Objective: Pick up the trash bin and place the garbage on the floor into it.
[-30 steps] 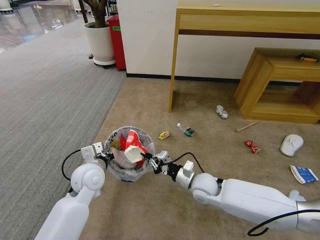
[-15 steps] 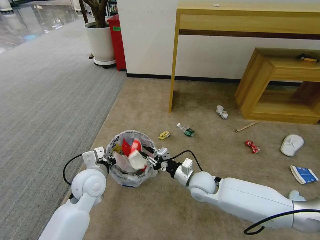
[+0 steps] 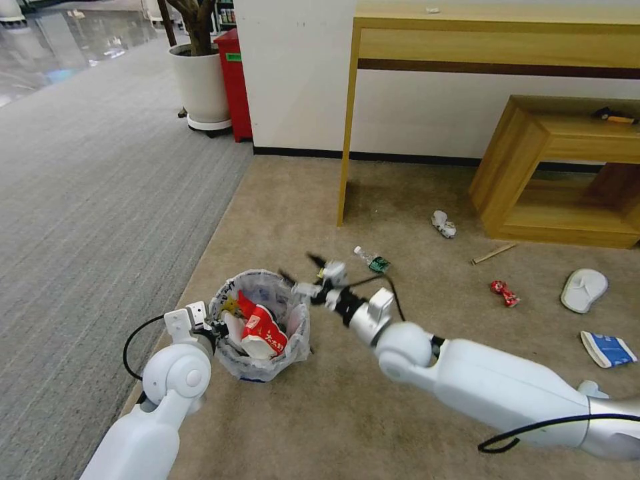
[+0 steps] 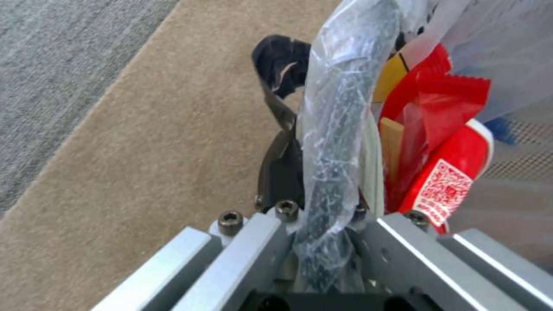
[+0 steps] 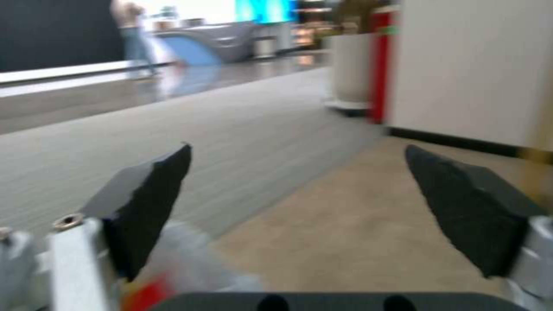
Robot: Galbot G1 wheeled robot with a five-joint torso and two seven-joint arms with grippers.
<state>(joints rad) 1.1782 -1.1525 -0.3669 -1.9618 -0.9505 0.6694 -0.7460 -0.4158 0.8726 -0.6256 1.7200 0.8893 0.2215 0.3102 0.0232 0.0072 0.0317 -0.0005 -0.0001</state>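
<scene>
1. The left gripper (image 3: pixel 215 328) is clamped on the rim of the trash bin (image 3: pixel 261 323), one jaw outside the rim and the other inside against the crinkled bag, as the left wrist view shows. The bin sits low over the floor (image 3: pixel 280 200); whether its base touches the carpet I cannot tell.
2. The right gripper (image 3: pixel 301 267) hangs just above the bin's far rim with its jaws wide apart and nothing between them.
3. Inside the bin a red-and-white cup (image 3: pixel 263 333) and a red wrapper (image 4: pixel 429 99) are heaped near the top.
4. Garbage on the carpet: a small bottle (image 3: pixel 372 260), a crumpled tissue (image 3: pixel 443 224), a wooden stick (image 3: pixel 493 253), a crushed red can (image 3: pixel 505 293), a white slipper (image 3: pixel 584 289) and a blue-white packet (image 3: pixel 608 349).
5. Risk: the hold is on the rim at one side only, so the loaded bin could tilt or slip on the slick plastic bag.
6. Risk: the heap is high, so further pieces may bounce out, or the right arm may knock the rim on its way.
</scene>
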